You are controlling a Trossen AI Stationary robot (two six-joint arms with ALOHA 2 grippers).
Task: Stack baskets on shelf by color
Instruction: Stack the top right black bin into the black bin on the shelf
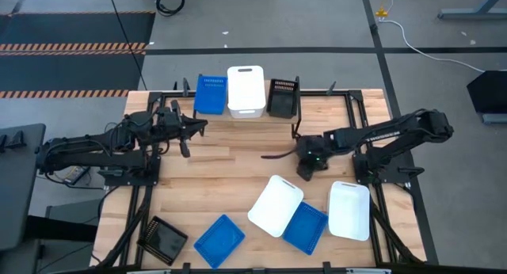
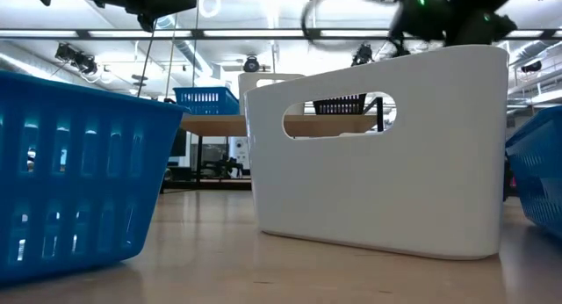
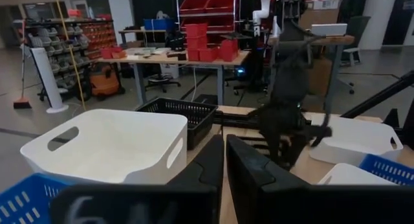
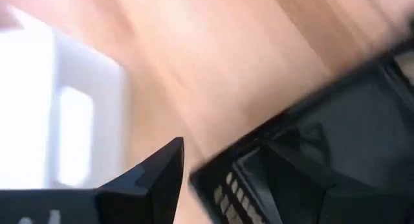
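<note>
Blurring your right wrist view, the right tool point(image 1: 307, 169) is half open above a half-hidden black basket point(image 4: 323, 153); left tool point(image 1: 187, 139) pressed together

Around your wooden worktop point(image 1: 230, 171) lies grey floor, with a black mat point(image 1: 75, 52) edged in orange-and-black hazard stripes off to one side and a white cable point(image 1: 420, 44) trailing across the concrete. Looking into the room, you have red storage bins point(image 3: 210, 30) on racks, a long workbench point(image 3: 174, 59), an orange shop vacuum point(image 3: 103, 81) and a broom point(image 3: 22, 75).
</note>
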